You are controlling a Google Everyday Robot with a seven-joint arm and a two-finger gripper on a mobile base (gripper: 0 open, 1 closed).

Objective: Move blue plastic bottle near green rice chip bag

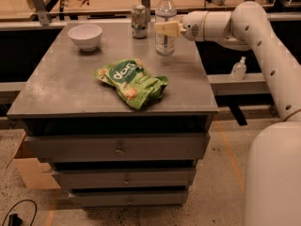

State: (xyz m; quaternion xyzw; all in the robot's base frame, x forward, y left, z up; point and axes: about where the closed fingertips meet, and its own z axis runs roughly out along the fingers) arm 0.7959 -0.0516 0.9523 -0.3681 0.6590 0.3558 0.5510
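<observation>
The blue plastic bottle (165,36) is a tall clear bottle with a white cap. It stands upright at the back right of the grey table (70,86), just right of the can. My gripper (166,29) reaches in from the right and is shut on the bottle's middle, with its tan fingers (170,29) against the label. The green rice chip bag (133,82) lies flat near the table's middle front, well in front of the bottle.
A green-and-silver can (139,20) stands beside the bottle at the back. A white bowl (85,36) sits at the back left. A small pump bottle (239,69) stands on a ledge to the right. Drawers (117,147) are below the tabletop.
</observation>
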